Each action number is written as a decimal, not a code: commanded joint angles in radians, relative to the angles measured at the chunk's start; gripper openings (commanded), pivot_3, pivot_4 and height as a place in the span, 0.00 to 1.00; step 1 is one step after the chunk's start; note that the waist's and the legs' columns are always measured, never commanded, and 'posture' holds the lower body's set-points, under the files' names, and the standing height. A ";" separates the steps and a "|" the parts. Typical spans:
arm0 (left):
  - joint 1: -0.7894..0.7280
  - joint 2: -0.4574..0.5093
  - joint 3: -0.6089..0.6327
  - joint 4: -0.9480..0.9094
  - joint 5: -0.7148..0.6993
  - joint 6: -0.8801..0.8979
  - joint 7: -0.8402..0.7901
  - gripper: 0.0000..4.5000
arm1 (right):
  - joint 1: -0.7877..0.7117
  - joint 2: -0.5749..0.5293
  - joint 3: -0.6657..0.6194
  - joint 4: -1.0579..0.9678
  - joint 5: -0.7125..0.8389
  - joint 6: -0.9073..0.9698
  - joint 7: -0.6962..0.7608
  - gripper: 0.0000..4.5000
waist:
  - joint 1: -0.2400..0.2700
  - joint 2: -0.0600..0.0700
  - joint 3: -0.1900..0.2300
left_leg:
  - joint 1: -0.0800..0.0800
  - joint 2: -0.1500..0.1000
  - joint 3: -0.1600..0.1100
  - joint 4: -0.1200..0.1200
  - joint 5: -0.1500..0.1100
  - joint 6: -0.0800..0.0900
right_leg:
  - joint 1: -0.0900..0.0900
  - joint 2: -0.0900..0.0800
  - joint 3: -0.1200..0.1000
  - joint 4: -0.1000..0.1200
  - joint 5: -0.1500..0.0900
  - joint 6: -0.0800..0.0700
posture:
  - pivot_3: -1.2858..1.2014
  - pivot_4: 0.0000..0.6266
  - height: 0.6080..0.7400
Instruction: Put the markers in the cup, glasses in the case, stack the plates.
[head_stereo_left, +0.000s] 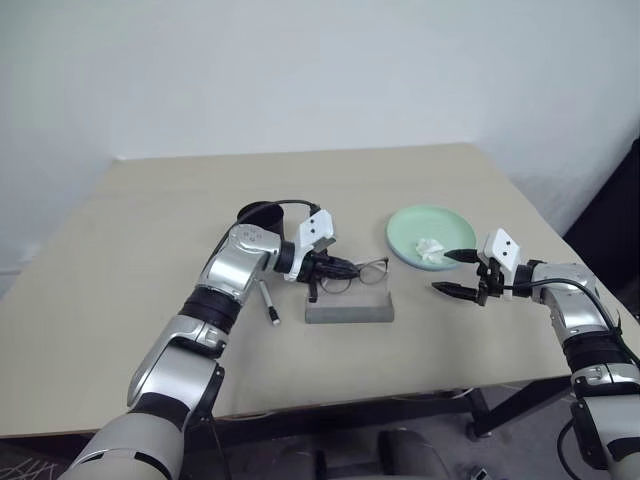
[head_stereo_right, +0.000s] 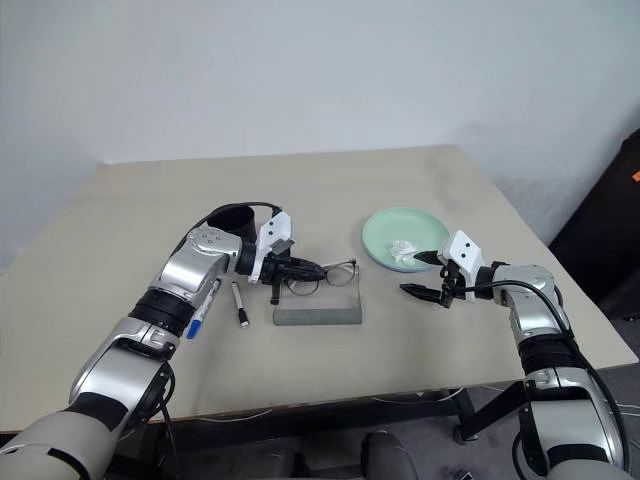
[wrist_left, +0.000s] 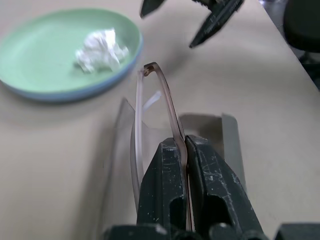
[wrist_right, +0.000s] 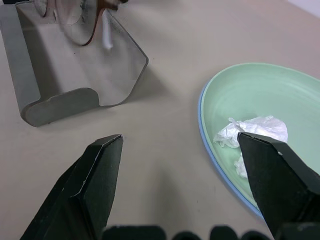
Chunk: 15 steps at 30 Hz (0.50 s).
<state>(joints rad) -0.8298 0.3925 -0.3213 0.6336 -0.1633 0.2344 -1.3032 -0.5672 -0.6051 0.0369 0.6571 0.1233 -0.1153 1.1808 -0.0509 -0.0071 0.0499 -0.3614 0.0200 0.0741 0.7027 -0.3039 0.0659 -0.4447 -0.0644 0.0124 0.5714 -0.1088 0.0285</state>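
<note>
The left gripper (head_stereo_right: 322, 269) has its two black fingers pressed tight on one temple arm of the glasses (head_stereo_right: 338, 272), holding them just above the open grey case (head_stereo_right: 316, 310), so the specs hang right over the box with the lenses out past the fingertips. Thin dark frame, round clear lenses, and from the left wrist view the pinched arm looks brownish and see-through.

The right gripper (head_stereo_left: 456, 273) is spread wide with nothing in it, fingers pointing toward the case, with a strip of bare table between them. Just behind its upper finger sit the plates (head_stereo_left: 405, 235), mint green already on top of the light blue one, with a crumpled tissue (head_stereo_left: 430, 249) near the front edge.

Behind the left wrist there's the black cup (head_stereo_right: 228, 216), and two markers (head_stereo_right: 238, 303) lie flat on the table under the forearm. Plenty of open table (head_stereo_left: 150, 210) on the far side; the near edge runs close below the case.
</note>
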 joint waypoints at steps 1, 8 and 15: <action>-0.049 -0.011 0.004 0.047 0.027 -0.048 -0.037 0.01 | -0.023 -0.003 -0.011 -0.025 0.011 -0.011 0.000 0.89 | 0.000 0.000 0.000 | 0.000 0.000 0.000 0.000 0.000 0.000 | 0.000 0.000 0.000 0.000 0.000 0.000 | 0.52 0.00 1.00; -0.080 -0.046 -0.004 0.180 0.088 -0.122 -0.047 0.01 | -0.014 -0.007 -0.013 -0.039 0.015 -0.002 0.003 0.89 | 0.000 0.000 0.000 | 0.000 -0.002 -0.002 0.000 0.000 0.000 | 0.000 0.000 0.001 0.000 0.000 0.001 | 0.52 0.00 1.00; -0.092 -0.073 -0.001 0.251 0.104 -0.147 -0.116 0.01 | -0.016 -0.008 -0.013 -0.035 0.014 -0.001 0.003 0.89 | -0.001 0.000 0.000 | 0.000 -0.002 -0.002 0.000 0.000 0.000 | 0.000 -0.001 0.002 0.000 0.000 0.001 | 0.52 0.00 1.00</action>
<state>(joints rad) -0.8800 0.3157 -0.3327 0.8854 -0.0634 0.1038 -1.3916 -0.5669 -0.6051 0.0369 0.6498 0.1233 -0.1123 1.1823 -0.0515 -0.0076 0.0498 -0.3618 0.0176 0.0722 0.7025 -0.3039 0.0664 -0.4442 -0.0648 0.0140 0.5718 -0.1092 0.0294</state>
